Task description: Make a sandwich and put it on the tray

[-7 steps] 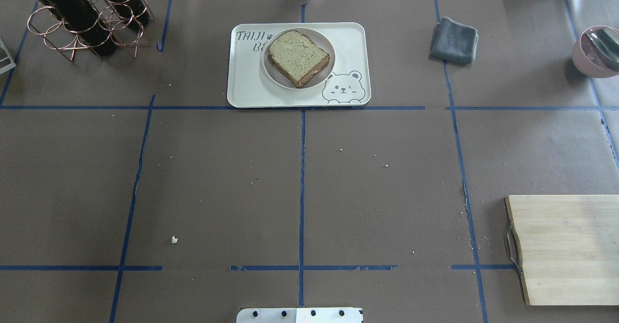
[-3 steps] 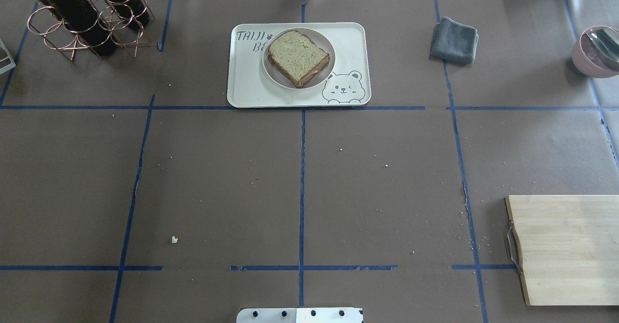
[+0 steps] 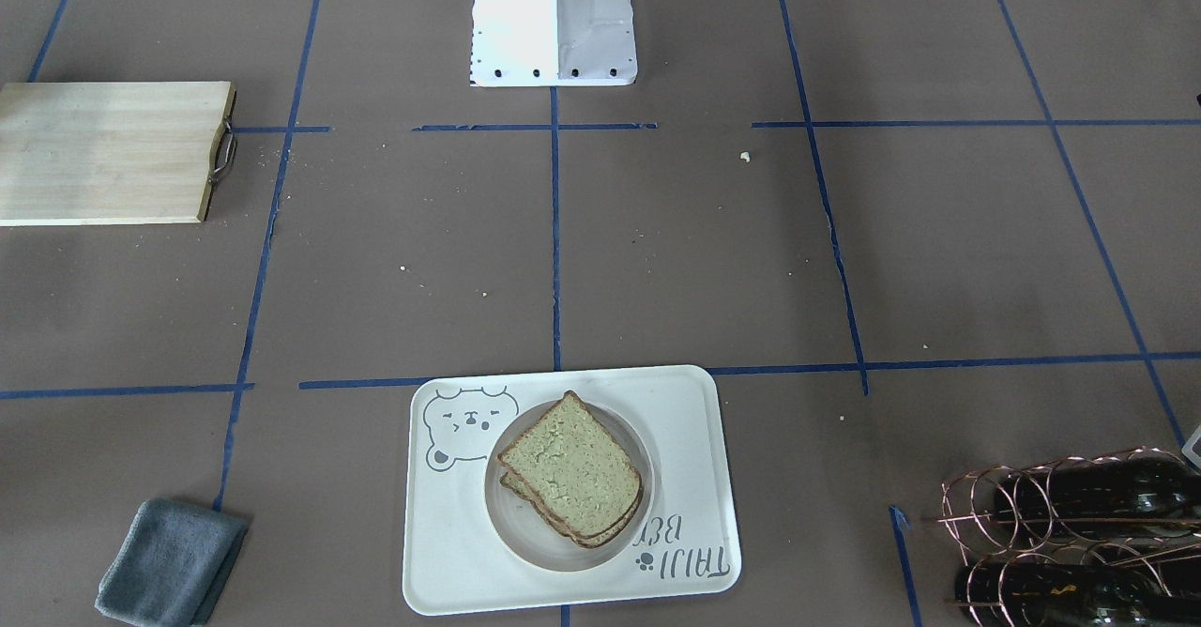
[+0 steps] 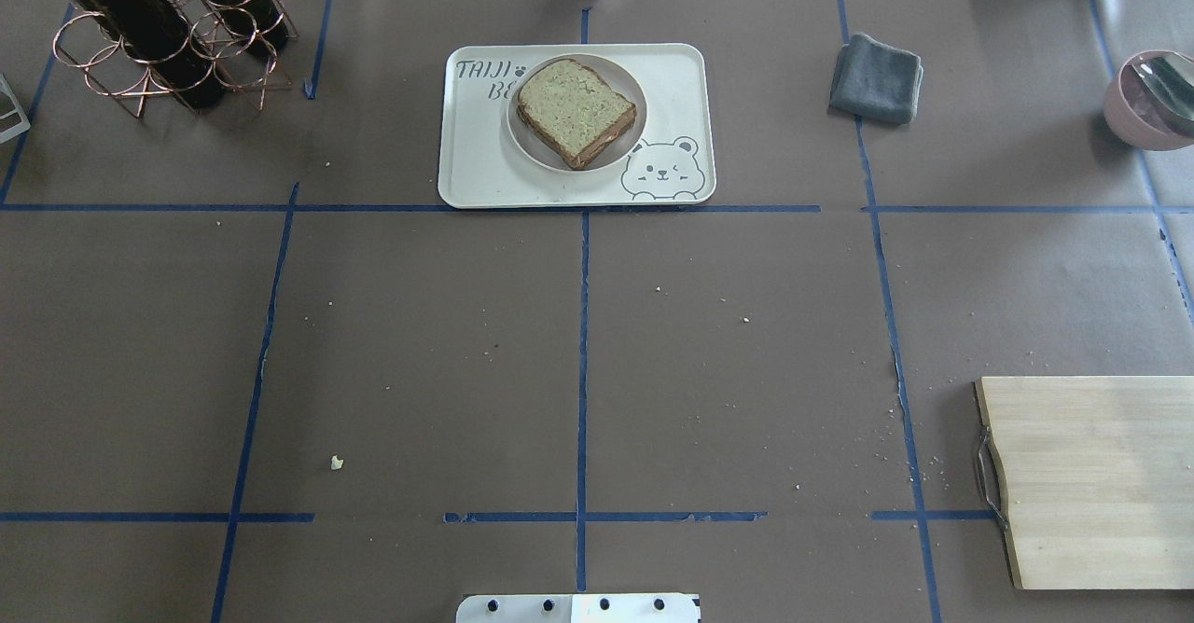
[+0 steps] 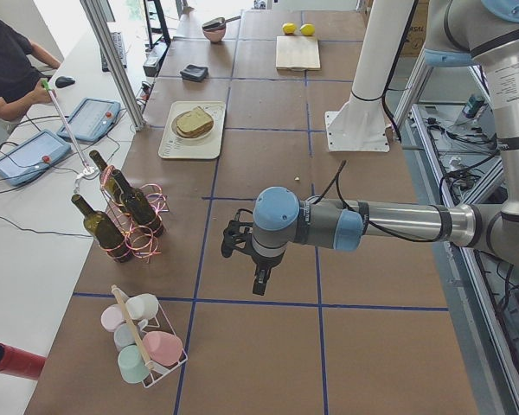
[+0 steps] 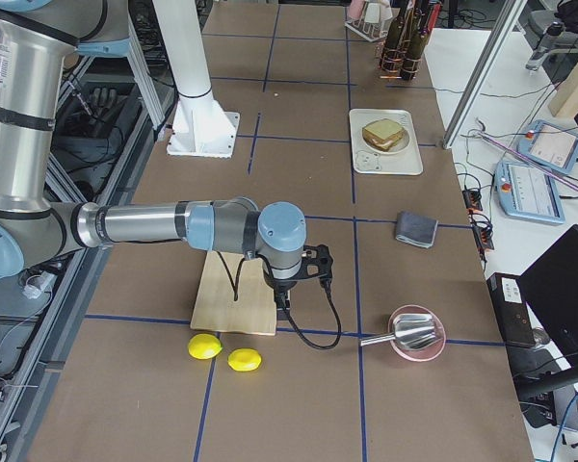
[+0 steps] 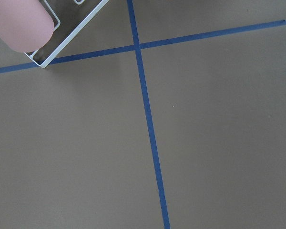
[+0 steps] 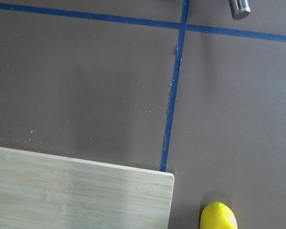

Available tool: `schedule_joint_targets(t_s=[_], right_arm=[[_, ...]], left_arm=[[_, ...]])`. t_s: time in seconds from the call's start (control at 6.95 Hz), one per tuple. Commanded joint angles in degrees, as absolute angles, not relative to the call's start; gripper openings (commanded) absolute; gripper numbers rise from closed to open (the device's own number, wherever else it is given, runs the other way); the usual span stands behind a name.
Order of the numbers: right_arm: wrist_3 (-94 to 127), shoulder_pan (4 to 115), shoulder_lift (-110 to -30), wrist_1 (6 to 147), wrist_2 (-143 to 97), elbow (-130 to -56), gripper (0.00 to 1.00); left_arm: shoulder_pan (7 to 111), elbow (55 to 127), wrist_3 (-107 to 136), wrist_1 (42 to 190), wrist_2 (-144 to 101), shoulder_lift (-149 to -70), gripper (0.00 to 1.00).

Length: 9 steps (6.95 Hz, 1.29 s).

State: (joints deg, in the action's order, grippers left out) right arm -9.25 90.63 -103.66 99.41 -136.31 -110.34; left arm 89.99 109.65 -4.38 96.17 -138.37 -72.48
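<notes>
The sandwich (image 4: 576, 112), two stacked slices of greenish-tan bread with dark crust, lies on a small round white plate (image 4: 630, 82) on the cream tray (image 4: 476, 166) with the bear face, at the far middle of the table. It also shows in the front-facing view (image 3: 572, 480). The egg is hidden between the slices. My left gripper (image 5: 258, 281) hangs over bare table near the bottle rack, far from the tray. My right gripper (image 6: 281, 300) hangs by the cutting board. Both show only in the side views, but both are open.
A wooden cutting board (image 4: 1091, 478) lies at the near right, with two lemons (image 6: 204, 346) to the right of it. A grey cloth (image 4: 877, 77) and a pink bowl with a spoon (image 4: 1152, 101) are at the far right. A wire rack of wine bottles (image 4: 159, 35) stands at the far left.
</notes>
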Motion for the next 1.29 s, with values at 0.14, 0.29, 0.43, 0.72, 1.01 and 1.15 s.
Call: schedule_joint_targets(t_s=[0.14, 0.29, 0.43, 0.72, 1.01, 1.15], right_arm=[[-6.86, 88.51, -101.61, 99.4, -135.88, -109.87, 1.0], [-6.86, 88.16, -100.99, 99.32, -135.88, -109.17, 1.0], [-6.51, 87.89, -100.03, 99.4, -135.88, -108.81, 1.0], [-2.83, 87.45, -98.45, 99.4, -135.88, -108.81, 1.0], [-2.73, 87.36, -98.44, 99.32, -136.23, -108.72, 1.0], [-2.64, 87.36, -98.52, 99.23, -136.84, -108.72, 1.0]], left_arm=[[89.91, 108.38, -4.48, 97.12, -140.71, -76.26, 1.0], [89.65, 108.63, -4.4, 96.77, -140.71, -76.46, 1.0], [89.39, 108.2, -4.39, 95.11, -140.63, -76.55, 1.0], [88.78, 108.72, -4.39, 92.46, -136.53, -76.2, 1.0], [89.82, 109.94, -4.48, 87.3, -134.82, -75.94, 1.0], [89.91, 109.6, -8.14, 87.28, -134.74, -75.33, 1.0]])
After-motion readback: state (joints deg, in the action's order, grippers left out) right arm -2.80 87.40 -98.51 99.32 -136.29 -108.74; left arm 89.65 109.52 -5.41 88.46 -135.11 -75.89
